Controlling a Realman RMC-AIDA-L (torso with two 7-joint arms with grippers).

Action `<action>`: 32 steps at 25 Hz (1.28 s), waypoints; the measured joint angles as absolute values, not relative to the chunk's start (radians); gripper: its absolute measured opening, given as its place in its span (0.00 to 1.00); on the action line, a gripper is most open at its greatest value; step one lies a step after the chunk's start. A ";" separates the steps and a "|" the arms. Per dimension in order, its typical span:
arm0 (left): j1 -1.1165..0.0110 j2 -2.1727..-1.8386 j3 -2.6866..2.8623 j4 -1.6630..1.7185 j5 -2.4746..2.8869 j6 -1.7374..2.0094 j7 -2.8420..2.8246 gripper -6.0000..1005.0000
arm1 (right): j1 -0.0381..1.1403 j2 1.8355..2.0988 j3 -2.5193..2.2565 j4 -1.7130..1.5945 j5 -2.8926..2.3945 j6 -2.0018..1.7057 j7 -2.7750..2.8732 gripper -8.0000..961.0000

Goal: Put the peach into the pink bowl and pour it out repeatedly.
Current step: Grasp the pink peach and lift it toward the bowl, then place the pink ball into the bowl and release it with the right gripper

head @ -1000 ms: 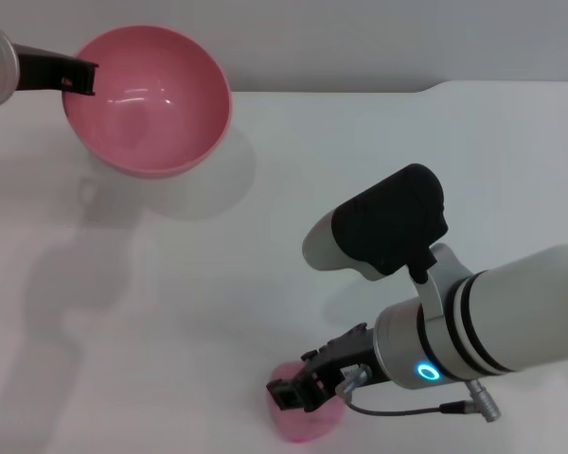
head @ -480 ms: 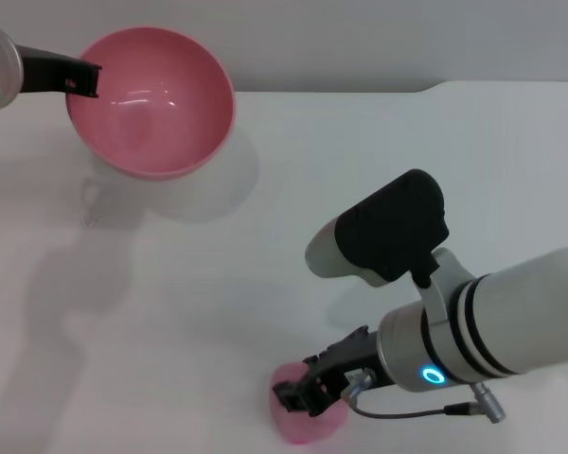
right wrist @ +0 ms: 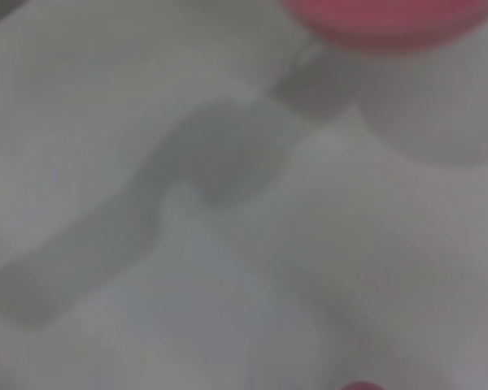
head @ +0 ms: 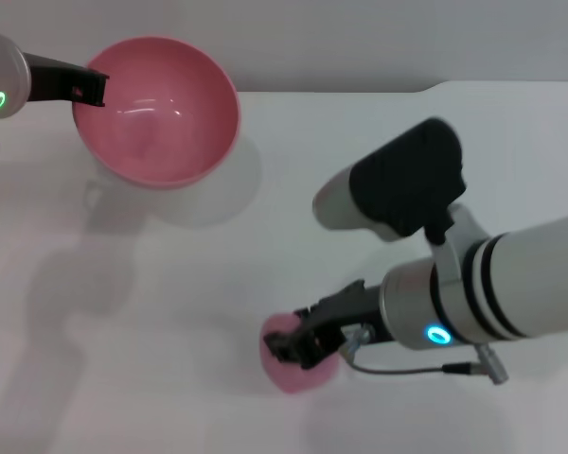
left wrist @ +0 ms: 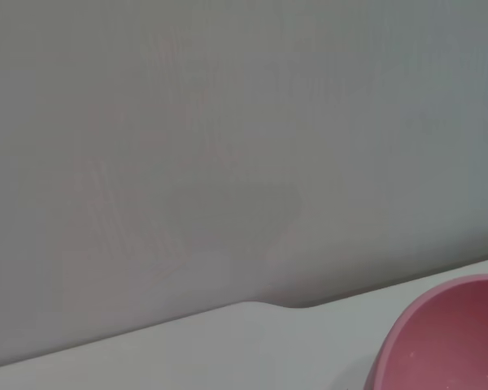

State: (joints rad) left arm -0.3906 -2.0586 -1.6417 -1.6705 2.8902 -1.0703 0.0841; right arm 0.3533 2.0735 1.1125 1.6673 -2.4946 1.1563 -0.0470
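A two-armed robot works over a white surface, its right end effector pinching the peach near the front edge of the scene, in the head view. The dark fingers close on the top of the pale-pink fruit, which sits low beneath them (whether it rests on the surface or hangs just clear of it cannot be told). Well apart, at the far left, the left end effector is clamped on the left rim of the pink bowl, holding it tilted so that its glossy inside faces the camera. The bowl holds nothing that can be seen, and its shadow falls on the surface below and to its right. From the left wrist, only an arc of the bowl's rim shows against a grey wall. The right wrist view is blurred, catching a pink edge and arm shadows across the surface.
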 joint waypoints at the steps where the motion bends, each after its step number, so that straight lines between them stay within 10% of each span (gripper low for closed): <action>1: -0.390 -2.059 -1.637 -1.670 2.891 -1.070 0.084 0.05 | 0.354 2.073 1.123 1.680 -2.497 1.159 -0.049 0.41; 32: -0.435 -2.068 -1.346 -1.681 2.873 -1.079 0.029 0.05 | 0.365 2.075 1.306 2.012 -2.802 1.249 -0.049 0.39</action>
